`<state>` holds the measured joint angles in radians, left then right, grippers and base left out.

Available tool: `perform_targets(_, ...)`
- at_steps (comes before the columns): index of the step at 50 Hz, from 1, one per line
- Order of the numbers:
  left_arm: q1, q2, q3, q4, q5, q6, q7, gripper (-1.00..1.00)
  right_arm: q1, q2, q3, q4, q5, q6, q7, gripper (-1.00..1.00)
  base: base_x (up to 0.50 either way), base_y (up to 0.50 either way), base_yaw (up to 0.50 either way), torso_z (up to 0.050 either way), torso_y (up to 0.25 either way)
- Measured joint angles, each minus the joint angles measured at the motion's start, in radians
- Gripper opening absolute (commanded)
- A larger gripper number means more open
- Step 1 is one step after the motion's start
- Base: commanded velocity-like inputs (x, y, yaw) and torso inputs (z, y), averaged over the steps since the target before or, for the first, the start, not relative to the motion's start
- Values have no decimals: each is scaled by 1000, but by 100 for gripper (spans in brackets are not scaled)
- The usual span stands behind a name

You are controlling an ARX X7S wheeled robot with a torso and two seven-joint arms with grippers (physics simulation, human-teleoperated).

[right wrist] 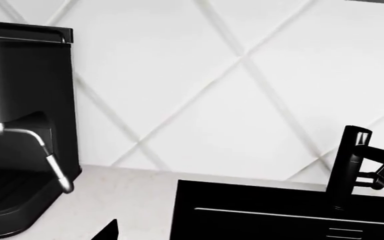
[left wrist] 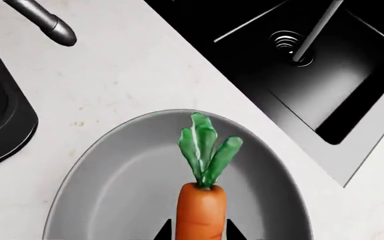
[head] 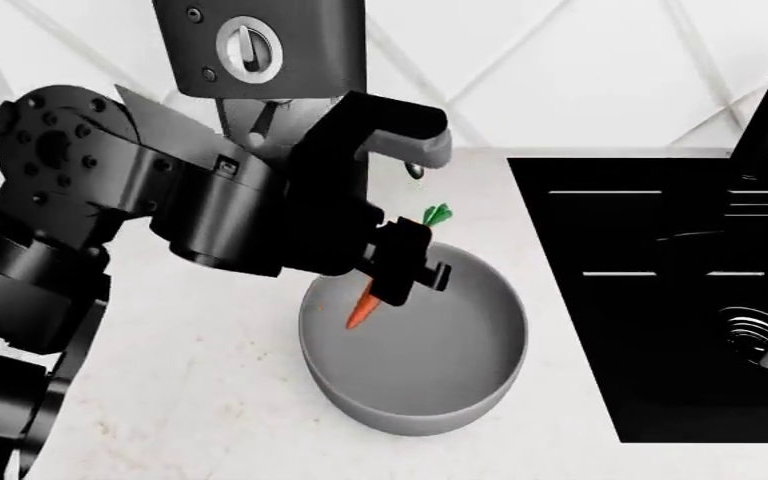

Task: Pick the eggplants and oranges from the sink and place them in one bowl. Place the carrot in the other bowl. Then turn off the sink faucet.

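L gripper (head: 404,268) clamps carrot (left wrist: 201,212) above grey bowl (head: 491,380), greens up, sink (head: 678,330) beside; R gripper state can't tell

Marble counter (head: 211,400) w/ grey bowl (head: 491,385), sink (head: 651,300)

You are looking at a rendered home kitchen. A black sink (head: 664,300) is set into a white marbled tabletop (head: 184,380), with a black faucet (right wrist: 352,165) at its back edge. Behind the sink rises a white wall of diamond-pattern tiles (right wrist: 245,75), and beside the sink stands a black coffee machine (right wrist: 18,125).
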<state>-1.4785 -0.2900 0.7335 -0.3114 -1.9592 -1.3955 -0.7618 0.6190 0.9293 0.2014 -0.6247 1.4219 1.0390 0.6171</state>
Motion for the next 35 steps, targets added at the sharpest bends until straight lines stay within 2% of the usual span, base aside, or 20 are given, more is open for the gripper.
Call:
perform_targets(11, -8, 78, 62, -172, 54, 1, 93, -100, -20, 11, 21, -6, 17, -4, 16, 100, 0, 0, 0, 0, 0)
perform_targets(35, 31, 115, 133, -230, 153, 31, 216, -100, -56, 12, 31, 2, 13, -15, 23, 100, 0, 0, 0, 0, 0)
